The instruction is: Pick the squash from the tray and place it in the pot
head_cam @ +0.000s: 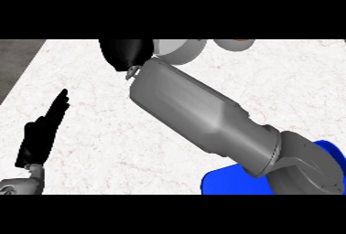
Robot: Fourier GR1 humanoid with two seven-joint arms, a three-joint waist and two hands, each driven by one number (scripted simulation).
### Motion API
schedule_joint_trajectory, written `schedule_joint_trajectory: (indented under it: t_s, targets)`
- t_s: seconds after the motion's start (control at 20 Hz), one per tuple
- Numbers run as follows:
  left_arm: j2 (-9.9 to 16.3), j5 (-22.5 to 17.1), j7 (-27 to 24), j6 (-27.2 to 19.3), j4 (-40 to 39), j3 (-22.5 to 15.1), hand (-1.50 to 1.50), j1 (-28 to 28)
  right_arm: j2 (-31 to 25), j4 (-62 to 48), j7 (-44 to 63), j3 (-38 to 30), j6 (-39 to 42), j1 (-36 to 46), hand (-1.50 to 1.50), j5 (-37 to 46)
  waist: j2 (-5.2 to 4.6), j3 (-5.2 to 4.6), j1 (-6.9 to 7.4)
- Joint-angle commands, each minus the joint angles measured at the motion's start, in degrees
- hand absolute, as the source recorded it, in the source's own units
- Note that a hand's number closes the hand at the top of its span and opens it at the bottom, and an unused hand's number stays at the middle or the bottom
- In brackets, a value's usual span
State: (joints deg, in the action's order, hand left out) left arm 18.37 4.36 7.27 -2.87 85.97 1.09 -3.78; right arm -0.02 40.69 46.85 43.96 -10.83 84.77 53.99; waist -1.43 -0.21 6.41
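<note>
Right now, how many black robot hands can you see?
2. The left hand rests open at the view's left edge, fingers up. The right hand is at the top, beside a grey pot.
</note>
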Motion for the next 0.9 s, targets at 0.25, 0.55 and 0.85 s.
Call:
schedule_joint_trajectory:
  t_s: [0.25, 0.55, 0.85]
  targets:
    - [-0.52, 0.05, 0.99, -0.52, -0.05, 0.54, 0.0, -1.24, 0.02, -18.0, -11.88, -5.22, -6.49, 5.53, 1.5, -3.15, -0.62, 0.01, -0.24]
    - [0.49, -1.06, -0.35, 1.18, 0.43, 1.25, 0.0, -1.43, -1.67, -26.95, -18.14, -4.89, -7.32, 7.11, 1.5, -1.03, -1.23, -0.04, 0.28]
    - [0.34, 0.02, -0.84, 1.37, 0.91, 0.03, 0.0, -1.38, -1.35, -30.64, -19.3, -11.0, -11.2, 5.86, -1.5, -6.11, -2.11, 0.01, 2.04]
